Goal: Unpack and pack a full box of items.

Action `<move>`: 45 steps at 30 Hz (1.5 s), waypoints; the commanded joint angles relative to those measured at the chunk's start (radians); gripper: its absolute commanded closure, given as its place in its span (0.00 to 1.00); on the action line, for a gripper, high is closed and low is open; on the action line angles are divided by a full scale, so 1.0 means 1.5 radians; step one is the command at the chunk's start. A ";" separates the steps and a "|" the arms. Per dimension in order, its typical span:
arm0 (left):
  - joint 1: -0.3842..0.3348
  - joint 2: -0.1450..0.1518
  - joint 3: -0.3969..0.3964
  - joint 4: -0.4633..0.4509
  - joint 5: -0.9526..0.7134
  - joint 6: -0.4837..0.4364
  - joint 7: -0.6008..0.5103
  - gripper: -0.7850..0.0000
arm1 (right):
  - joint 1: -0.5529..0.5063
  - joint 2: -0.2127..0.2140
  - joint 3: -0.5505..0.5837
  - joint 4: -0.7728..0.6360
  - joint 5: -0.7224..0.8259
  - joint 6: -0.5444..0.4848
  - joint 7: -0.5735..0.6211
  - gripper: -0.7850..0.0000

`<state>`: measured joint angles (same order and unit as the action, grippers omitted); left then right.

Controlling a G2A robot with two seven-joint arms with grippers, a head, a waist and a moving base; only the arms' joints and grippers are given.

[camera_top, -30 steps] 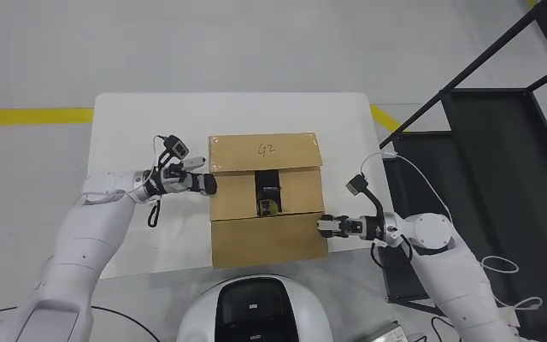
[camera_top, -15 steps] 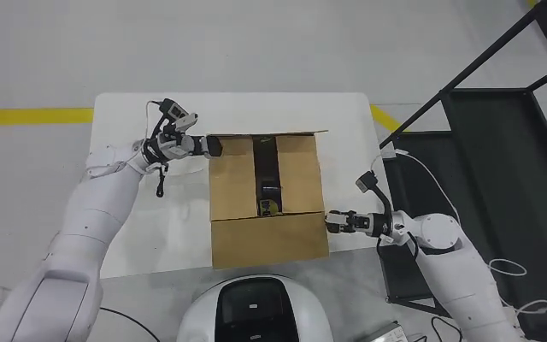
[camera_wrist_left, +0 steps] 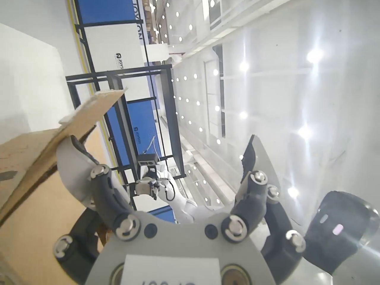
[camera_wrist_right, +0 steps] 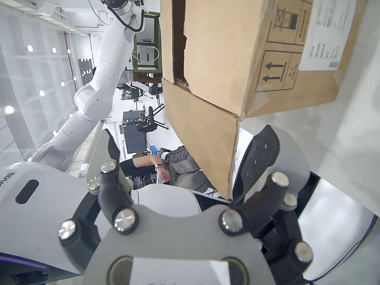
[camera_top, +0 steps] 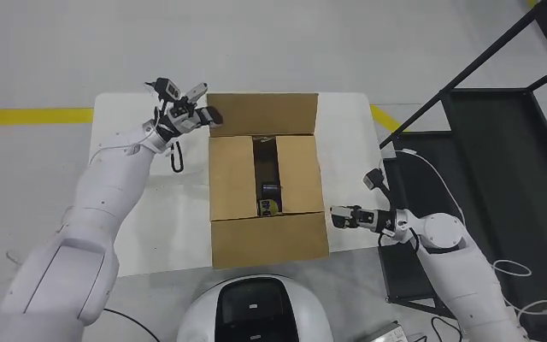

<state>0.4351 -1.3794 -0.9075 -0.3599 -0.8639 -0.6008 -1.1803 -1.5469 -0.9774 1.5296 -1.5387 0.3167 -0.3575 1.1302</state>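
Top view: a white table (camera_top: 145, 231) carries the cardboard box (camera_top: 231, 184), which stands at its middle and reaches toward the near edge. A black metal rack (camera_top: 479, 171) stands on the floor just right of the table.

The box's far flap (camera_top: 265, 113) is folded back and lies open toward the far side. Its near flap (camera_top: 269, 239) is folded out toward the near edge. The two side flaps lie inward over the opening, with a narrow gap between them. In that gap sits a dark item with a yellow label (camera_top: 268, 205), down inside the box.

The left gripper (camera_top: 203, 114) is at the far-left corner of the box, by the left end of the far flap. In the left wrist view its jaws are spread wide and hold nothing between them. One of its fingers (camera_wrist_left: 74, 158) touches the cardboard edge of the flap.

The right gripper (camera_top: 336, 216) is at the near-right corner of the box, low beside the table edge. In the right wrist view its jaws are also wide open. The right edge of the near flap stands between them, close to one ribbed pad (camera_wrist_right: 261, 155), and is not clamped.
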 commanded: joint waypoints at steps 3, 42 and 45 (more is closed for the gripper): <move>-0.017 -0.012 0.013 0.040 0.045 -0.034 0.063 0.00 | 0.005 0.001 -0.003 0.005 -0.005 0.004 -0.010 0.00; -0.057 -0.027 0.067 0.094 0.228 -0.056 0.203 0.00 | 0.006 0.002 -0.007 0.011 0.004 0.015 -0.030 0.00; -0.057 -0.027 0.067 0.094 0.228 -0.056 0.203 0.00 | 0.006 0.002 -0.007 0.011 0.004 0.015 -0.030 0.00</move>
<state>0.3499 -1.4198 -0.8072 -0.2186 -0.5224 -0.6851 -0.8752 -1.5381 -0.9748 1.5190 -1.5223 0.3220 -0.3349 1.0847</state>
